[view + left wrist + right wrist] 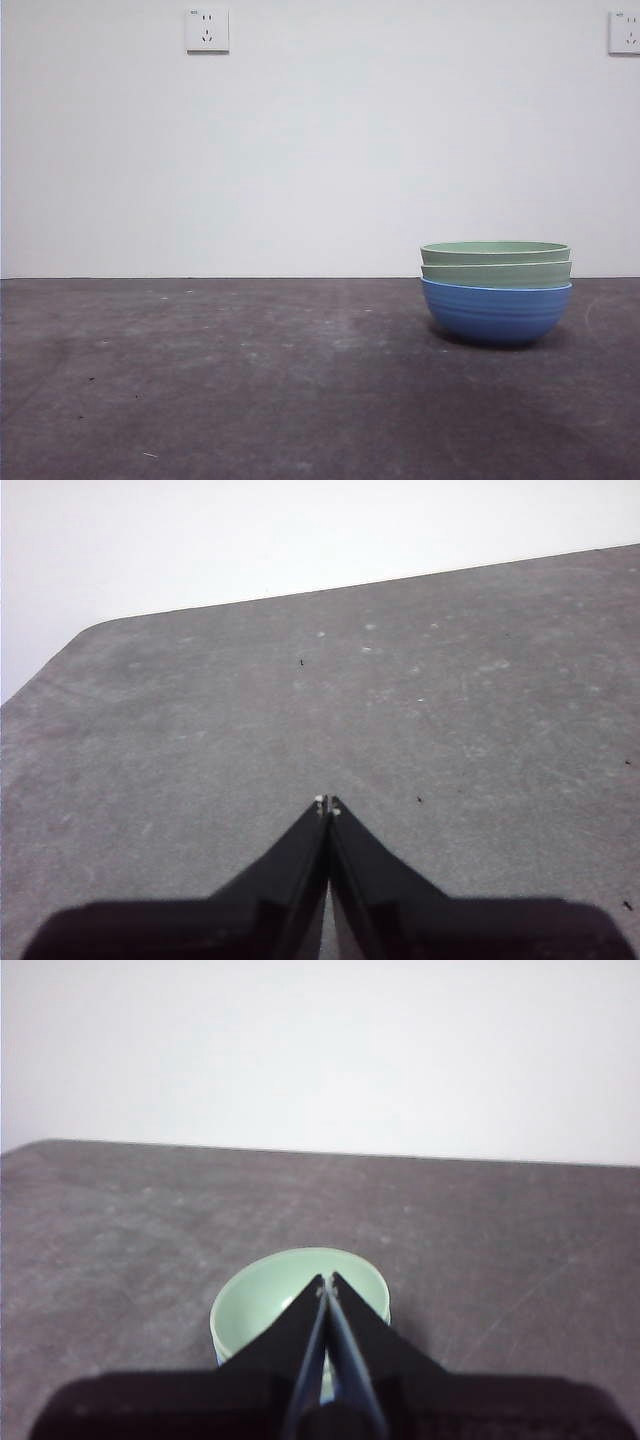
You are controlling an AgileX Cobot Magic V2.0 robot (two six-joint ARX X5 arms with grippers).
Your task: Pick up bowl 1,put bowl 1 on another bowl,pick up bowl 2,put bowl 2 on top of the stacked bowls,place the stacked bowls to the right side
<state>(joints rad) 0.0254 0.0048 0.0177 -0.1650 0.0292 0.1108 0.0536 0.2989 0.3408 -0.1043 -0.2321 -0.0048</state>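
The stacked bowls stand on the dark table at the right in the front view: a blue ribbed bowl [496, 312] at the bottom with two pale green bowls [496, 262] nested in it. The right wrist view looks down on the top green bowl [265, 1295], with my right gripper [327, 1281] shut and empty above it, apart from it. My left gripper [327, 804] is shut over bare table with no bowl near it. Neither arm shows in the front view.
The grey table [250, 380] runs to a white wall with two sockets [207, 30]. The table's rounded corner and far edge [100, 625] show in the left wrist view.
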